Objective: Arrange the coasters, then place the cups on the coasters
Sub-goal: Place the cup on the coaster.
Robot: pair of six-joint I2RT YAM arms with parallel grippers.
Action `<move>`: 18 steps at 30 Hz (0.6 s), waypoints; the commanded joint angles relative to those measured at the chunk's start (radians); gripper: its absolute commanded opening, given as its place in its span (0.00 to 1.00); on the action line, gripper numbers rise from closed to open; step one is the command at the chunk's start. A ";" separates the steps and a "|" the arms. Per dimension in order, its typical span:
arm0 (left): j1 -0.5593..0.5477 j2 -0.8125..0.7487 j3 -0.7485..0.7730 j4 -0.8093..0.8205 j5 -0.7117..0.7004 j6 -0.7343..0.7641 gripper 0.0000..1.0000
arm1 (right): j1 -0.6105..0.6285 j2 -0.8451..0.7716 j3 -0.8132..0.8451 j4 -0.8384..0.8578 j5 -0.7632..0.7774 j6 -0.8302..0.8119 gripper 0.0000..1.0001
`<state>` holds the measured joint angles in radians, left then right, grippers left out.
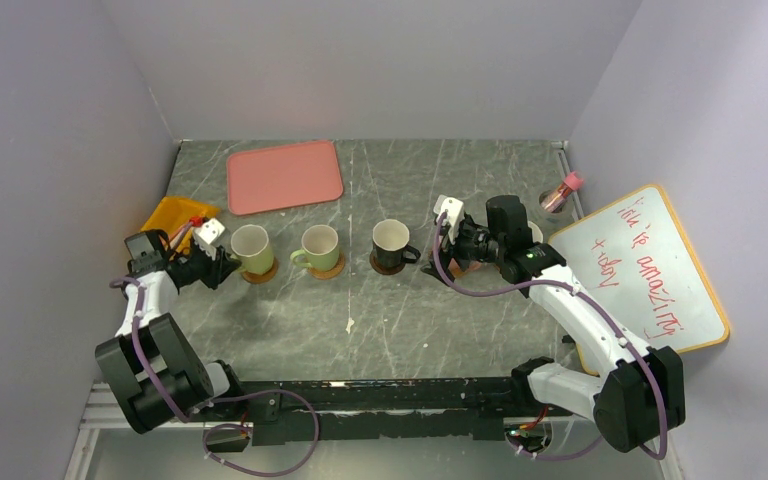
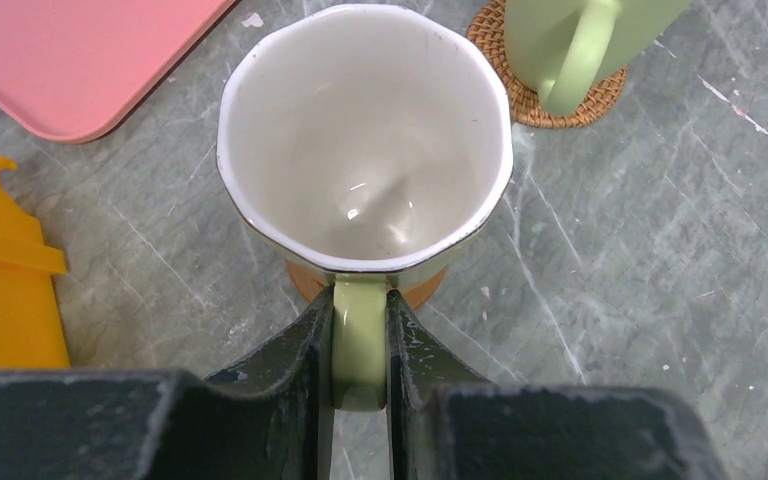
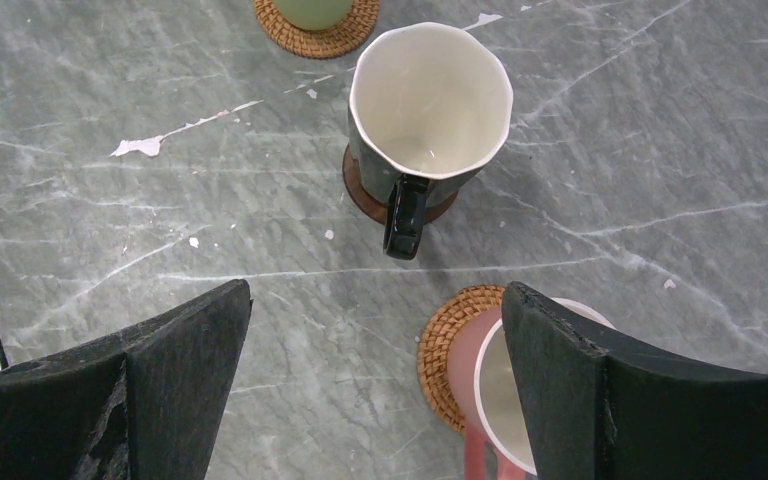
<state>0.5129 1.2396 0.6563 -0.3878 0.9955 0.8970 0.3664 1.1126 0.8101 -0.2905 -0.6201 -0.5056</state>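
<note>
Left gripper (image 2: 360,312) is pinched on the handle of pale green mug 1 (image 2: 365,130). The mug sits on an orange-brown coaster (image 2: 422,292) at the left end of the row. Pale green mug 2 (image 2: 570,40) stands on a woven coaster (image 2: 520,100) near it. Farther back on the table (image 1: 410,320) lies the pink tray (image 2: 70,50).

Right gripper (image 3: 375,300) has its jaws spread wide and holds nothing. Ahead of it, the black mug (image 3: 430,100) stands on a dark brown coaster (image 3: 360,190), handle toward the gripper. The pink mug (image 3: 485,370) stands on a tan woven coaster (image 3: 445,350), partly hidden behind 1 finger; contact cannot be told.
</note>
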 commanded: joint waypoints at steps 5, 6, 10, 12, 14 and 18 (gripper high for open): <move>0.007 -0.045 -0.018 0.064 0.058 0.017 0.05 | 0.003 -0.019 0.006 0.022 -0.023 -0.013 1.00; 0.008 -0.044 -0.020 0.067 0.054 0.016 0.05 | 0.003 -0.019 0.006 0.021 -0.023 -0.013 1.00; 0.009 -0.037 -0.026 0.078 0.047 0.013 0.05 | 0.003 -0.017 0.006 0.021 -0.023 -0.014 1.00; 0.012 -0.034 -0.029 0.086 0.045 0.006 0.05 | 0.004 -0.017 0.006 0.022 -0.023 -0.014 1.00; 0.015 -0.030 -0.029 0.088 0.043 0.005 0.05 | 0.005 -0.016 0.006 0.020 -0.023 -0.014 1.00; 0.021 -0.026 -0.025 0.078 0.049 0.016 0.05 | 0.004 -0.016 0.006 0.019 -0.023 -0.014 1.00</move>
<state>0.5236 1.2308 0.6224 -0.3553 0.9859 0.8967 0.3664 1.1126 0.8101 -0.2909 -0.6201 -0.5060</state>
